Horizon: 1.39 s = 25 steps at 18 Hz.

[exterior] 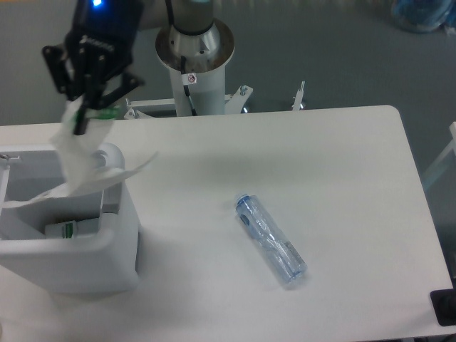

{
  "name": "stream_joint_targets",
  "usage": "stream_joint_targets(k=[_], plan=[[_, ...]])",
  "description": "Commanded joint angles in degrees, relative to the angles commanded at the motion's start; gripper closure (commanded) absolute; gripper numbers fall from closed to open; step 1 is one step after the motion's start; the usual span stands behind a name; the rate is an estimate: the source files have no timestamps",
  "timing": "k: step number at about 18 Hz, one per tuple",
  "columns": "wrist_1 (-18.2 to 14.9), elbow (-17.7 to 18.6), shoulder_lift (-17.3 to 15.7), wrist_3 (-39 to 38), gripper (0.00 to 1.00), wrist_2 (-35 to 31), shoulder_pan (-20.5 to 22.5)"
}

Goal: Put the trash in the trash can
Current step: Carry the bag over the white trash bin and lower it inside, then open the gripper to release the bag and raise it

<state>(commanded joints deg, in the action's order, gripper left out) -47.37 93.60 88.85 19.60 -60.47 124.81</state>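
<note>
My gripper [87, 112] is at the upper left, above the trash can. It is shut on the crumpled clear wrapper [80, 153] with white and green contents, which hangs down over the can's opening and looks blurred. The trash can [78, 267] is a white boxy bin at the table's left edge. The crushed clear bluish bottle [271, 240] lies on its side on the white table [320, 157], right of the middle and well apart from the gripper and the can.
A white item with a green label [65, 229] lies inside the can. The arm's base column [194, 57] stands behind the table's far edge. A dark object [445, 308] sits at the table's front right corner.
</note>
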Motion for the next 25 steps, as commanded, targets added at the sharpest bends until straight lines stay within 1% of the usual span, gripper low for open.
stream_joint_targets(k=[3,6,11,17,20,21,22,23,24,25], plan=[[0.2,1.7,1.7,0.6,0.88,-0.2,-1.5],[-0.1,1.2,3.4,0.4,0.87,-0.4,-2.1],[0.0,1.7,6.3,0.0,0.87,-0.7,-3.3],[-0.1,2.6,7.1,-0.1,0.85,-0.8,-4.3],[-0.1,3.5,7.0,0.1,0.83,-2.5,-4.7],[-0.1,3.6,6.8,0.2,0.74,-2.7,-4.8],[0.0,3.7,6.6,0.4,0.49,-2.8,-4.8],[0.1,3.3,6.4,0.5,0.31,-2.8,-4.8],[0.1,3.1,6.4,0.4,0.24,-2.8,-4.8],[0.1,3.1,6.2,0.4,0.2,-2.8,-4.7]])
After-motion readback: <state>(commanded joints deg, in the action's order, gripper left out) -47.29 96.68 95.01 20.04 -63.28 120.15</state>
